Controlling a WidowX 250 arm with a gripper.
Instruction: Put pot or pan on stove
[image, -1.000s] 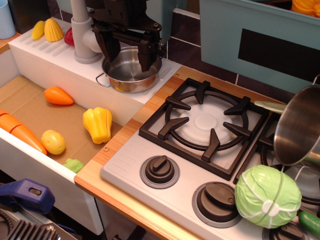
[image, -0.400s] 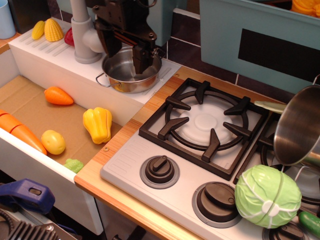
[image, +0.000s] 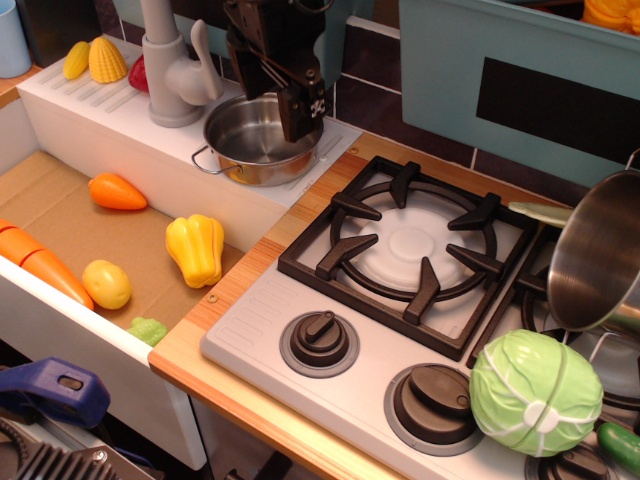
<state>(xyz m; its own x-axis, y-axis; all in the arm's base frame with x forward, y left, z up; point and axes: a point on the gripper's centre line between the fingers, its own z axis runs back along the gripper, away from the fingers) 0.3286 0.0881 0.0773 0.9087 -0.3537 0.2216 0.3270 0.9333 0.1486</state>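
Note:
The small shiny steel pot (image: 250, 150) with wire loop handles sits on the white ledge behind the sink, left of the stove (image: 262, 335). The stove's near-left burner grate (image: 410, 245) is bare. My black gripper (image: 300, 128) comes down from above at the pot's right rim. Its fingers stand wide open, not closed on the rim. The pot rests flat on the ledge.
A larger steel pot (image: 600, 255) leans over the right burner, with a green cabbage (image: 535, 392) in front of it. A grey faucet (image: 170, 70) stands just left of the pot. Toy vegetables, among them a yellow pepper (image: 195, 248), lie in the sink (image: 60, 215).
The gripper has moved from straddling the middle of the small pot to its right rim, and its fingers are still wide open. The pot has not moved.

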